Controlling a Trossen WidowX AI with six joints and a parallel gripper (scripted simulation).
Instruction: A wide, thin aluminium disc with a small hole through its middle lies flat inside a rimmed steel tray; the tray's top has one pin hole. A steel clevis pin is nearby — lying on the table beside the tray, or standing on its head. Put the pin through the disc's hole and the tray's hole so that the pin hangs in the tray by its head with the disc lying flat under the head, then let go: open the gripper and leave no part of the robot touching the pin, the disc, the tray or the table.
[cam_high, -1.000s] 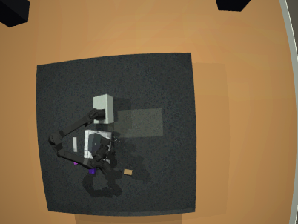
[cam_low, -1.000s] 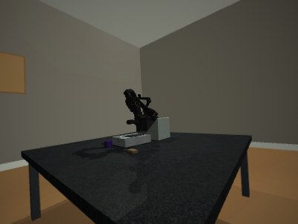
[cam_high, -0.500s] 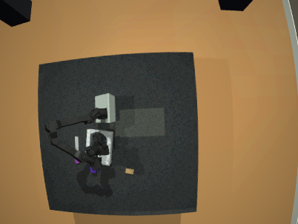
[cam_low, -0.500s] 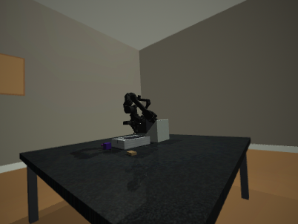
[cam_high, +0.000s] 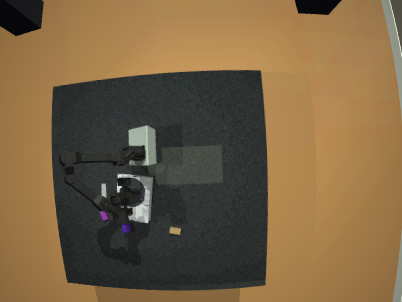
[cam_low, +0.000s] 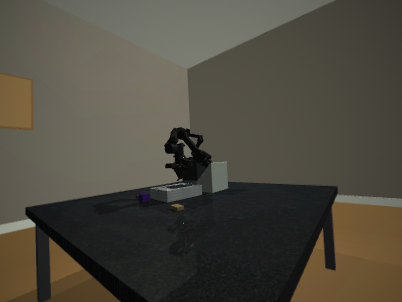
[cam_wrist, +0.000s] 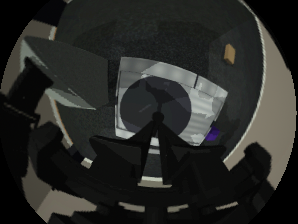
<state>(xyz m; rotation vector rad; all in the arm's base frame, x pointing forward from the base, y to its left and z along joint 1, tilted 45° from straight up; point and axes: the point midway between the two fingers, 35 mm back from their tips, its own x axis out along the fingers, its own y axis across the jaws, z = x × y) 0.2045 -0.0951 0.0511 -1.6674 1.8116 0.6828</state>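
While disc (cam_high: 136, 204) (cam_wrist: 137, 107) lies in tray (cam_high: 145, 214) (cam_low: 187, 193) (cam_wrist: 209, 116), hand (cam_wrist: 156, 123) grips.

A tan block (cam_high: 175, 231) (cam_low: 177, 207) (cam_wrist: 229, 54) and purple block (cam_high: 126, 228) (cam_low: 144, 198) (cam_wrist: 213, 133) lie apart.

pale box (cam_high: 149, 134) (cam_low: 220, 176) (cam_wrist: 75, 75) blocking one side of tray (cam_high: 150, 200) (cam_low: 187, 193) (cam_wrist: 207, 112), purple block (cam_high: 126, 228) (cam_low: 144, 198) (cam_wrist: 213, 133) near another edge, tan block (cam_high: 175, 231) (cam_low: 177, 207) (cam_wrist: 229, 54) well apart, open gap between tan block and tray

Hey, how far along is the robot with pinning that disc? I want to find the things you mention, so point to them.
The disc (cam_wrist: 137, 102) lies inside the tray (cam_high: 146, 212) (cam_low: 185, 192) (cam_wrist: 202, 117). The hand (cam_wrist: 156, 123) is shut on the pin's dark round end (cam_wrist: 158, 116), apparently its head. Inserting, releasing and backing away seem left.
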